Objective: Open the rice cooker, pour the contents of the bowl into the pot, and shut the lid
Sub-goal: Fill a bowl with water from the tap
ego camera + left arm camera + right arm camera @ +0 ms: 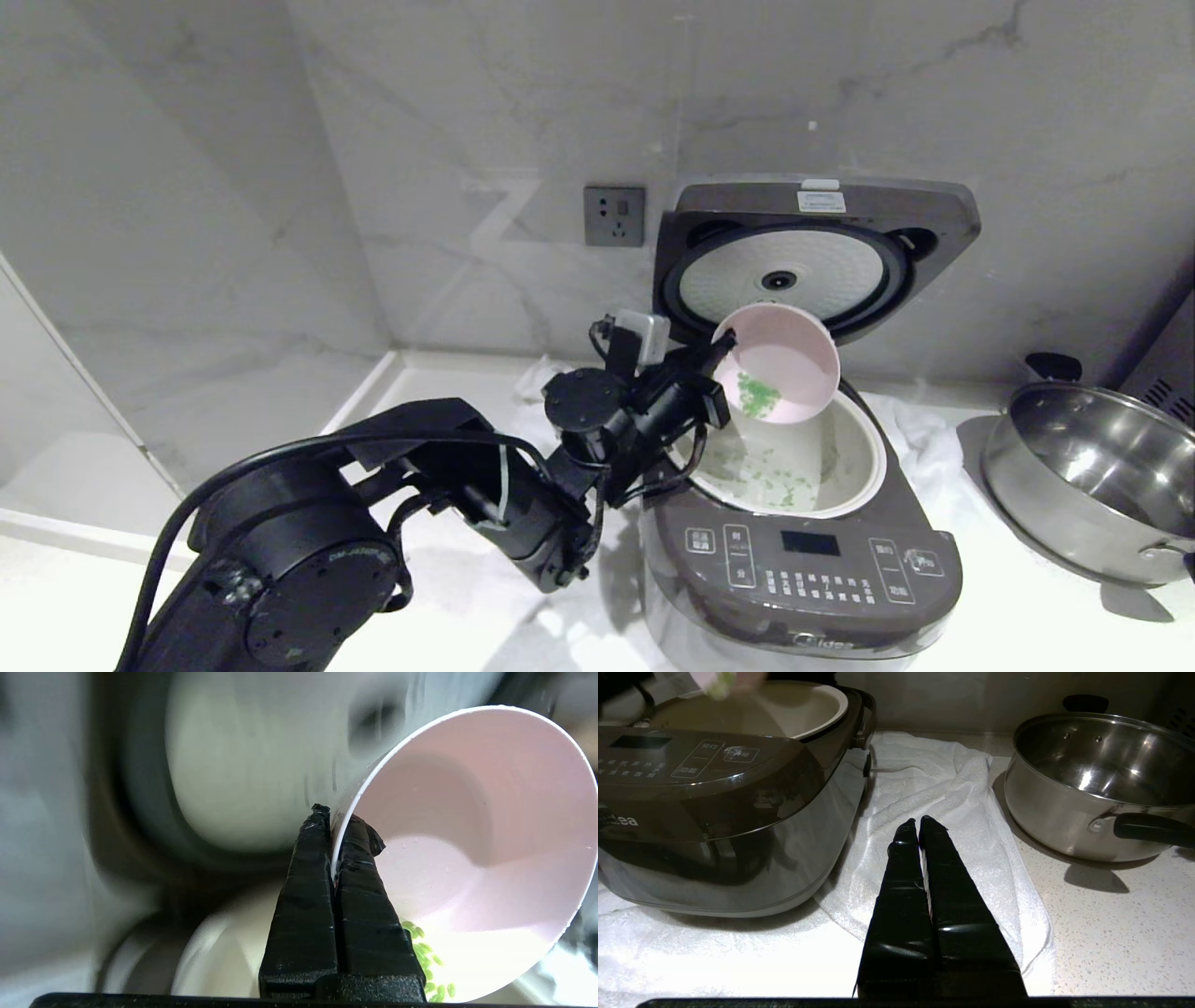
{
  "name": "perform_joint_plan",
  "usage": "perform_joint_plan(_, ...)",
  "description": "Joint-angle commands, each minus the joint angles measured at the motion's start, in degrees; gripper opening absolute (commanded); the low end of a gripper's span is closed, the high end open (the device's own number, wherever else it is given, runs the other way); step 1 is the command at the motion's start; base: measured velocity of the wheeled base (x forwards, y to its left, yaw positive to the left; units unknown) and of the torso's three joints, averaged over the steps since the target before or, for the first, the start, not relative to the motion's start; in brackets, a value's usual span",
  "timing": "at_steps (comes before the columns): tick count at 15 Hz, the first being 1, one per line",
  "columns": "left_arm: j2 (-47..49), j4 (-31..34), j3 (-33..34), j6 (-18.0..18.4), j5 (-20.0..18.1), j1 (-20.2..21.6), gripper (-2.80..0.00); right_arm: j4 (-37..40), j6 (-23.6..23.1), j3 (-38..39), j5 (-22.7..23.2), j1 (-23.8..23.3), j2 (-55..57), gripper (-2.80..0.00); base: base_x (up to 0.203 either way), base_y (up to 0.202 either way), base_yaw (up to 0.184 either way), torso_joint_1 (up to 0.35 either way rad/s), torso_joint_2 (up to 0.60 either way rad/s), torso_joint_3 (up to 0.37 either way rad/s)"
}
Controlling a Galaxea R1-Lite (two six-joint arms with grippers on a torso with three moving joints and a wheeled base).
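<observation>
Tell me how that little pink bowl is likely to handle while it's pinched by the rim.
The bowl looks thin-walled, so probably light. The left gripper clamps only its rim, so it could pivot or slip, more so since droplets show inside. Green bits cling near its lower lip, so a shake may be needed.

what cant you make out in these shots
- Pot floor: head view, partly hidden by the tilted bowl and left gripper.
- Lid: left wrist view, smeared by blur.
- Panel labels on the rice cooker: too small to read.
- Steel pan: cut off by head view's right edge.
</observation>
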Motion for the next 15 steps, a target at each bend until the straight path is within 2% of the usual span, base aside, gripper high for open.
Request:
perform_joint_plan(1, 1.5, -0.5, 2.6, -0.3, -0.6, 0.1, -2.8, 0.0, 0.0, 0.1, 0.0, 0.0, 0.0, -2.8, 0.0, 0.0, 0.0, 0.0, 0.0, 0.0)
perform_joint_plan(3, 0.4, -0.5, 0.4, -0.7, -0.9, 1.0, -2.8, 0.0, 0.0, 0.1, 0.0, 0.0, 0.0, -2.8, 0.0, 0.0, 0.0, 0.0, 0.0, 0.0)
perform_joint_plan(5, -1.5, -0.5, 4.5, -0.8, -1.1, 1.7, -2.8, 0.0, 0.0, 0.1, 0.0, 0.0, 0.0, -2.8, 0.0, 0.0, 0.0, 0.0, 0.0, 0.0)
perform_joint_plan(10, -5.2, -0.5, 3.2, -0.8, -1.2, 2.2, -2.8, 0.0, 0.0, 0.1, 0.0, 0.0, 0.0, -2.8, 0.0, 0.0, 0.0, 0.0, 0.0, 0.0)
perform_joint_plan(12, -10.0, 1.5, 5.3, -0.4, -1.7, 2.1, -2.8, 0.0, 0.0, 0.1, 0.0, 0.0, 0.0, -2.8, 0.0, 0.0, 0.0, 0.0, 0.0, 0.0)
perform_joint_plan(13, -12.6, 5.6, 6.3, 0.8, -1.8, 2.1, -2.8, 0.0, 0.0, 0.1, 0.0, 0.0, 0.0, -2.8, 0.0, 0.0, 0.0, 0.0, 0.0, 0.0)
perform_joint_plan(14, -14.0, 10.0, 7.1, 5.3, -1.6, 2.2, -2.8, 0.0, 0.0, 0.1, 0.0, 0.0, 0.0, -2.8, 0.0, 0.0, 0.0, 0.0, 0.0, 0.0)
perform_joint_plan(15, -14.8, 13.1, 7.6, 11.9, -1.0, 2.3, -2.8, 0.0, 0.0, 0.1, 0.0, 0.0, 0.0, -2.8, 0.0, 0.0, 0.0, 0.0, 0.0, 0.0)
